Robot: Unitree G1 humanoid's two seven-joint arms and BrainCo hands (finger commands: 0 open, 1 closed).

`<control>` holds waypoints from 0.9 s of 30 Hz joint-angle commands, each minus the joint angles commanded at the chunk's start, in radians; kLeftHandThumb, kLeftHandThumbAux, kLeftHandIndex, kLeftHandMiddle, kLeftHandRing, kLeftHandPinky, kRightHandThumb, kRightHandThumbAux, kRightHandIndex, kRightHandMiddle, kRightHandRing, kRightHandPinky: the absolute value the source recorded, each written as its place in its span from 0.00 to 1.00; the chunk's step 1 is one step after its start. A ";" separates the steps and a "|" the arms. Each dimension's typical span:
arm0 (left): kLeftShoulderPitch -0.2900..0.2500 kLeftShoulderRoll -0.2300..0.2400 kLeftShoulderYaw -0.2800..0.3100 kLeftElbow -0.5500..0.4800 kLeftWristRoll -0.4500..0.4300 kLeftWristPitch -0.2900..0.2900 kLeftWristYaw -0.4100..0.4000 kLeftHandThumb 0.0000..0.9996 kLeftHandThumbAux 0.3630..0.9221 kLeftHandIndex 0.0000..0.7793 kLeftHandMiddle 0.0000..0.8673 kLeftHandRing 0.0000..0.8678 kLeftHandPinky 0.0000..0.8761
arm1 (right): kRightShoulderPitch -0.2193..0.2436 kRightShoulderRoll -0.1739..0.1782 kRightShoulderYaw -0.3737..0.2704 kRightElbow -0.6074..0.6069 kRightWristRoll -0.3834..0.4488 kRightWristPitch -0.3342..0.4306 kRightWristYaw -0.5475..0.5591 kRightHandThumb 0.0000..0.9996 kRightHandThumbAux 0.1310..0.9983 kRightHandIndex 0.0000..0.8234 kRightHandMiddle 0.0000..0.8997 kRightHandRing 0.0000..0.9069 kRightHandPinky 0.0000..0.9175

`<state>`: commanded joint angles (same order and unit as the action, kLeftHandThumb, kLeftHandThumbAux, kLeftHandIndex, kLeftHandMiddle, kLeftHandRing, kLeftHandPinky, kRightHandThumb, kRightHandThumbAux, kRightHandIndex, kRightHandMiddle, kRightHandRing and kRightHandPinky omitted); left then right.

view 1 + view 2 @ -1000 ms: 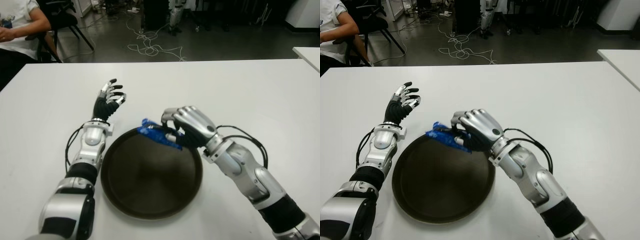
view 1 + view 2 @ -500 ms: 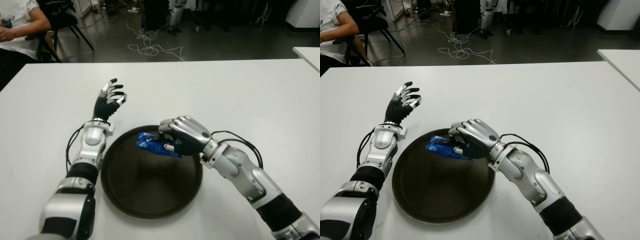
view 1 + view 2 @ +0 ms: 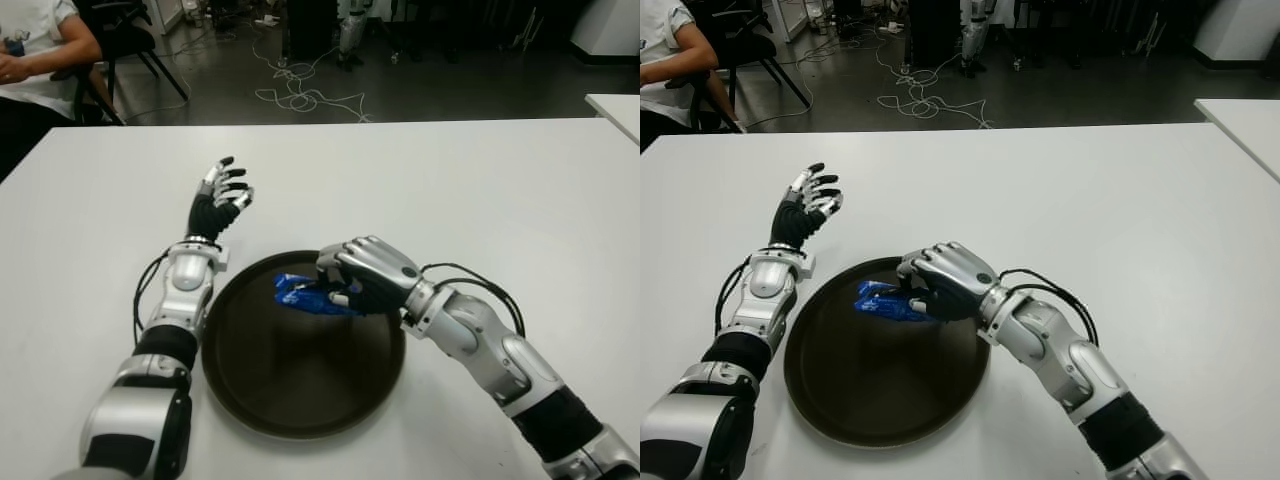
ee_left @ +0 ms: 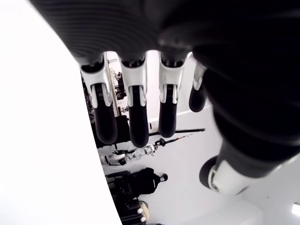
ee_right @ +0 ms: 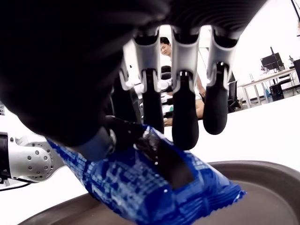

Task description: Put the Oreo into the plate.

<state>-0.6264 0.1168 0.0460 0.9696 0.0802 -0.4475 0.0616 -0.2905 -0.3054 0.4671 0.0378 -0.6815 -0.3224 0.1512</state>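
**Oreo packet held over the far part of the plate**

Nearest the robot lay the dark round plate (image 3: pixel 300 390) on the white table (image 3: pixel 500 190), its near half bare. The right hand (image 3: pixel 365 278) reached in from the right, with its forearm crossing the plate's right rim, and sat over the far part of the plate. Its fingers were curled down around the blue Oreo packet (image 3: pixel 305 294), pinching the packet's right end; the right wrist view showed the thumb pressed against the wrapper from one side and the other fingers (image 5: pixel 185 126) arched over it, with the plate's rim below. The packet's long axis ran roughly left to right, tilted a little, and its free end pointed left, inside the far-left part of the rim. Whether the packet touched the plate's floor could not be told.

Just left of the plate the left forearm lay along the table, and the left hand (image 3: pixel 220 195) showed beyond the plate's far-left edge, raised, with its fingers spread loosely and holding nothing. Nothing stood between the packet and the plate beneath it.

Past the table's far edge, cables (image 3: pixel 300 95) lay tangled on the dark floor. At the far left a person (image 3: pixel 40 50) in a white shirt sat beside a black chair (image 3: pixel 125 40). The corner of a second white table (image 3: pixel 615 105) showed at the far right.
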 joint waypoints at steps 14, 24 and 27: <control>0.000 -0.001 -0.002 -0.003 -0.005 0.001 -0.013 0.38 0.65 0.14 0.26 0.29 0.32 | 0.005 0.014 -0.005 0.014 0.005 -0.002 0.005 0.69 0.69 0.52 0.70 0.68 0.68; 0.000 -0.001 0.000 -0.006 -0.009 0.004 -0.020 0.40 0.63 0.14 0.27 0.30 0.33 | 0.007 0.016 -0.009 -0.001 -0.001 0.017 0.025 0.69 0.69 0.52 0.70 0.69 0.67; -0.001 -0.001 -0.002 -0.005 -0.007 0.005 -0.016 0.39 0.64 0.14 0.26 0.29 0.33 | 0.006 0.014 -0.010 -0.005 -0.003 0.023 0.032 0.69 0.69 0.52 0.68 0.67 0.65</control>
<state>-0.6273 0.1158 0.0441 0.9645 0.0737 -0.4423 0.0458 -0.2842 -0.2912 0.4575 0.0329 -0.6849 -0.2994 0.1836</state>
